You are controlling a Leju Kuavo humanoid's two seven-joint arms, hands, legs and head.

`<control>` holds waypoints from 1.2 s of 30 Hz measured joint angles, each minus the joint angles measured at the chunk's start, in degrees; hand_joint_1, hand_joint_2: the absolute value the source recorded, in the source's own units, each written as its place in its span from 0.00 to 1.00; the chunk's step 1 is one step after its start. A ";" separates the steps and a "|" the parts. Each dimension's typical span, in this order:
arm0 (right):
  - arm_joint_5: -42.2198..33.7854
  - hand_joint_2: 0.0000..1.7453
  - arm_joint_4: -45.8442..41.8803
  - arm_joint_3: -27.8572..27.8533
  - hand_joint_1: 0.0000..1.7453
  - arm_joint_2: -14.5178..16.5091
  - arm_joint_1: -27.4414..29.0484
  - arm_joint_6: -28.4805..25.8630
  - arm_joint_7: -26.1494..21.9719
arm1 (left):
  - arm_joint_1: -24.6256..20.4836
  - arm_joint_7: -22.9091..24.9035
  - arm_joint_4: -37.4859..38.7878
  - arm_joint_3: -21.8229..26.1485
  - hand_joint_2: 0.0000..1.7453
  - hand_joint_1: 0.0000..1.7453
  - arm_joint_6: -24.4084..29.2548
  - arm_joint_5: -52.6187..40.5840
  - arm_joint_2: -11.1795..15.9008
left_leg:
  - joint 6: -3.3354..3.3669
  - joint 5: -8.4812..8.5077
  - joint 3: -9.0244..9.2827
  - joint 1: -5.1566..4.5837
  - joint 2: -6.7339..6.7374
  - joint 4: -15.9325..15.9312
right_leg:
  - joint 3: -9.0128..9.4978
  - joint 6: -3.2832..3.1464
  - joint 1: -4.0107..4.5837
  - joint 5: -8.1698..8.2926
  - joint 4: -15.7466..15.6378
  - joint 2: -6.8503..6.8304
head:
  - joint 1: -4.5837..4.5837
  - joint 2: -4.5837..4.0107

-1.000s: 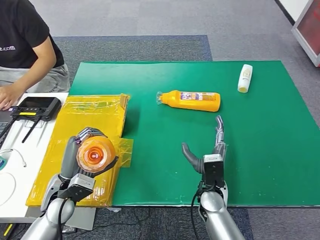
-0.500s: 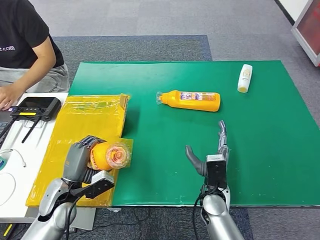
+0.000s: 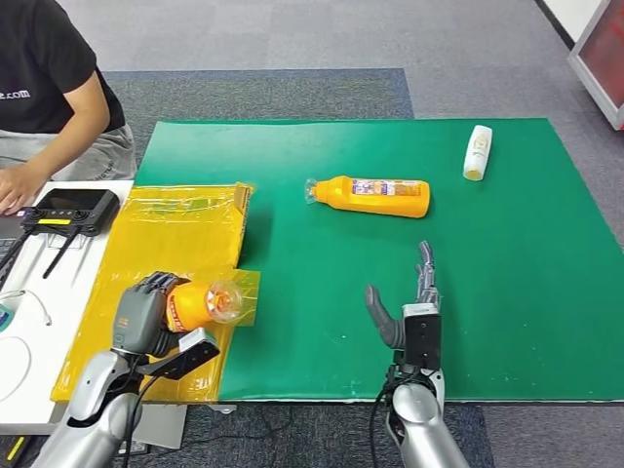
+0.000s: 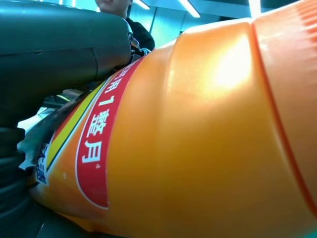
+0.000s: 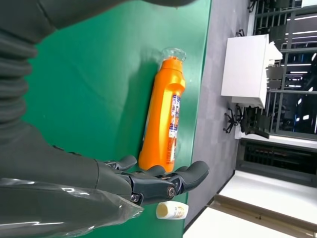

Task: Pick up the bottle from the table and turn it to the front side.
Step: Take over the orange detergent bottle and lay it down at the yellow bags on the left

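Gripped in left hand [image 3: 138, 317]: orange plastic bottle [image 3: 197, 304], lying sideways above yellow film at green mat's [image 3: 515, 292] left edge. Right hand [image 3: 412, 307] spread, empty. Likely to slip on glossy wall while turning; label facing left wrist camera.

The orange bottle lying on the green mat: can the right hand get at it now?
Probably yes. The right hand is open, with only bare green mat between it and the lying orange bottle.
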 joint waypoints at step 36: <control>-5.08 0.00 9.08 6.47 0.00 1.60 -3.40 4.94 2.58 | -13.20 -6.74 22.46 -1.16 1.00 1.00 3.40 4.84 -3.72 | -0.12 0.26 0.05 0.02 -0.01 0.00 | 0.05 -0.12 0.02 0.30 0.00 0.00 | 0.00 0.01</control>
